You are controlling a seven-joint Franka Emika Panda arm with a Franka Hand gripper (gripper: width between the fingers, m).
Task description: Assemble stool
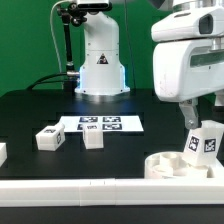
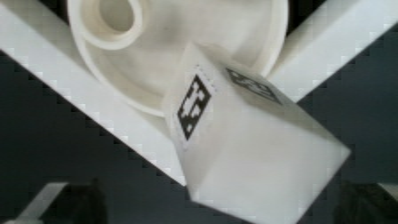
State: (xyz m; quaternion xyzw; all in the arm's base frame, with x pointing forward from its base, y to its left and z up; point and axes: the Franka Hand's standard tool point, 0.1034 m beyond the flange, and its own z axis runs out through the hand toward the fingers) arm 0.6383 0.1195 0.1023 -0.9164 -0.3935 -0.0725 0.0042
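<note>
The stool's round white seat [image 1: 168, 166] lies at the front of the exterior view's right, and in the wrist view the seat [image 2: 151, 50] shows a raised socket. A white tagged leg [image 1: 206, 140] stands tilted on the seat. The gripper [image 1: 197, 120] hangs just above it, open. In the wrist view the leg [image 2: 249, 135] fills the middle, and its near end reaches between the dark fingers [image 2: 68, 200] of the gripper [image 2: 222, 205], which are spread wide with a gap showing beside the leg. Two more legs [image 1: 50, 138] [image 1: 92, 138] lie loose on the black table.
The marker board [image 1: 100, 124] lies flat behind the loose legs. The robot base [image 1: 100, 60] stands at the back. A long white rail [image 1: 90, 190] runs along the front edge. Another white part [image 1: 2, 152] shows at the exterior view's left edge.
</note>
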